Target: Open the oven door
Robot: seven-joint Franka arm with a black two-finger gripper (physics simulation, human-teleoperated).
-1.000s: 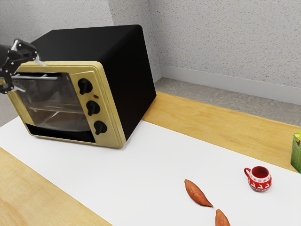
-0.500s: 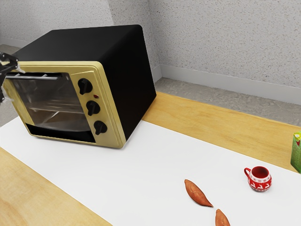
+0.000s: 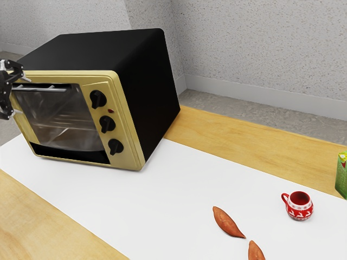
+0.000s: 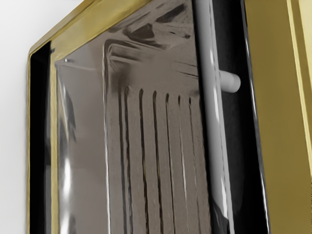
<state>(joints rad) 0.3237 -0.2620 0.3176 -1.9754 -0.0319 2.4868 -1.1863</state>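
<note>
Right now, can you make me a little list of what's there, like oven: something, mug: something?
oven: black, with a gold front
door: shut
handle: gray bar across the door's top
gripper: near the handle, jaws apart
knobs: three, black
mug: red and white
sweet potatoes: two, on the white surface

Place looks like kitchen; if home one, cannot tell. Signs: small oven [image 3: 124, 59] with knobs [image 3: 107, 124] near far edge of wooden bench [image 3: 255, 135], red-white mug [image 3: 300, 206], two sweet potatoes [image 3: 227, 222], green carton [image 3: 342, 176] close to same edge. Behind: speckled wall [image 3: 260, 49], pale skirting [image 3: 260, 97], grey floor [image 3: 271, 122].
</note>
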